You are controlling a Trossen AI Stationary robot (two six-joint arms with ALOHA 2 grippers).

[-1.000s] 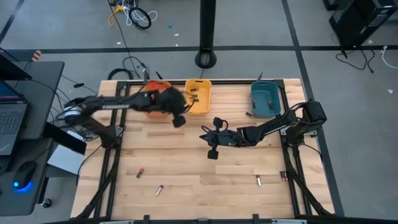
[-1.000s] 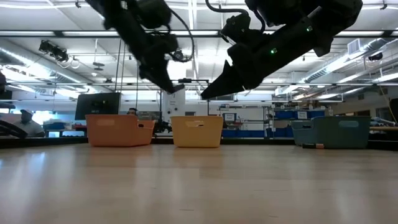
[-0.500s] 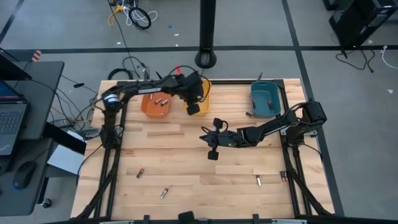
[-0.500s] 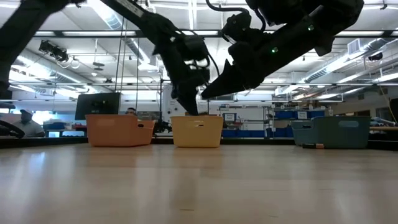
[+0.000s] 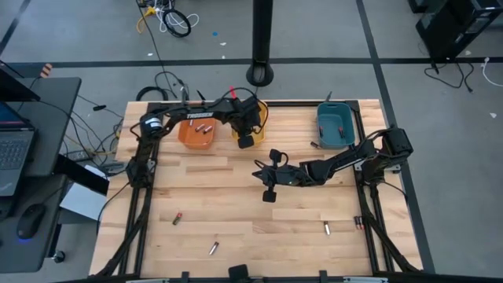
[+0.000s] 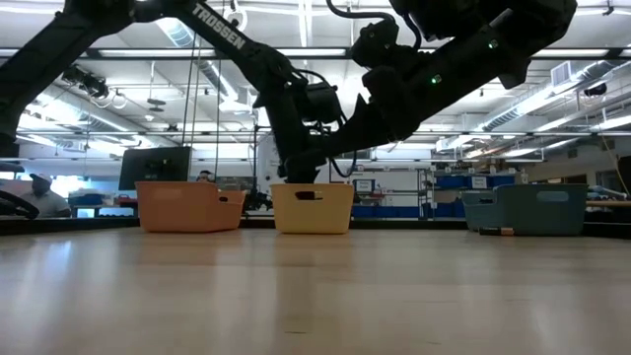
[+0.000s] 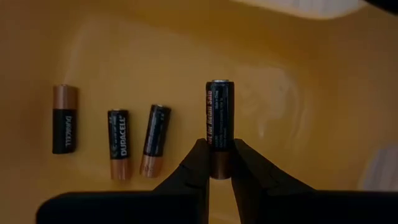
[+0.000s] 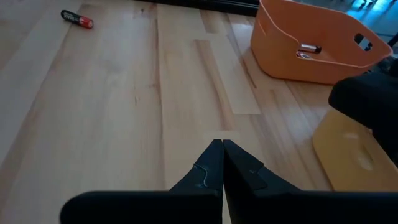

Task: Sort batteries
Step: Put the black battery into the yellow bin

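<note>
The left gripper (image 7: 219, 163) is held over the yellow bin (image 5: 259, 118), and its jaws are closed narrowly on the copper end of a black battery (image 7: 219, 121), which stands out straight ahead of the fingertips above the bin's floor. Just beside the jaws, on that floor, three more black-and-copper cells (image 7: 119, 142) are seen lying apart from one another and roughly parallel.

Beside the yellow bin, the orange bin (image 5: 194, 137) is seen with a few silvery cells (image 5: 203, 128) lying in it; in the right wrist view a silvery cell (image 8: 308, 49) shows inside its wall. The teal bin (image 5: 335, 126) stands well apart at the far right of the table; what lies in it cannot be told.

The right gripper (image 8: 221, 152) is held above the bare middle of the wooden table (image 5: 236, 200), its jaws pressed together with nothing between them. Ahead of these jaws and well off, a red-tipped battery (image 8: 77, 19) lies on the boards.

Other batteries are scattered loose on the near part of the table: a silvery one (image 5: 212, 248), another silvery one (image 5: 327, 228), and a further small one (image 5: 357, 222) at the right edge.
</note>
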